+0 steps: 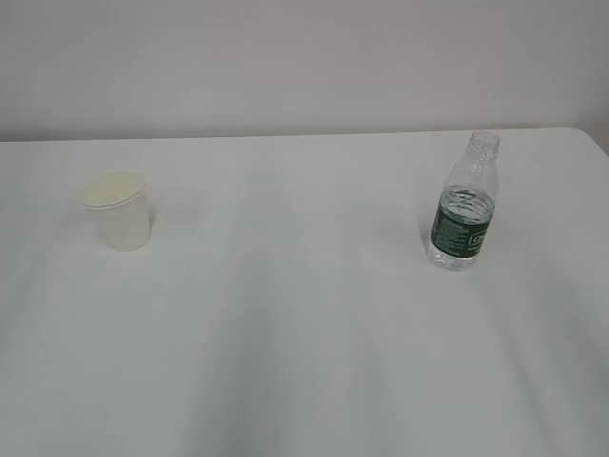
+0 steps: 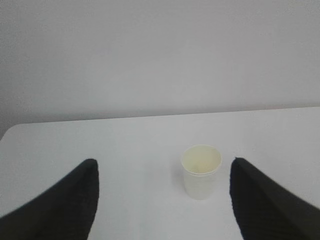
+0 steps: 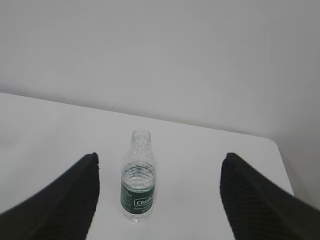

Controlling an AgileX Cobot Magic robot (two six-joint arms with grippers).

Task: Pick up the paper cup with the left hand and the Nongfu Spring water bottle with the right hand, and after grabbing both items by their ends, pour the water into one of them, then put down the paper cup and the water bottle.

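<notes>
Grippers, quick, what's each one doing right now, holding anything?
Left gripper: open, holding nothing; the paper cup stands ahead of it, untouched.
Right gripper: open, holding nothing; the water bottle stands ahead of it, untouched.

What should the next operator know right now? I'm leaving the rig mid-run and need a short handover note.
Left tool: open, empty, well back from the small cream-white tapered paper cup, which sits between its fingers in the left wrist view.
Right tool: open, empty, short of the small clear ribbed plastic bottle with the dark green label.
Cup stands upright on the left of the white table; bottle upright on the right, uncapped, water partway up.
Done: nothing grasped or poured yet.
Left: grasp both, pour, set both down.
</notes>
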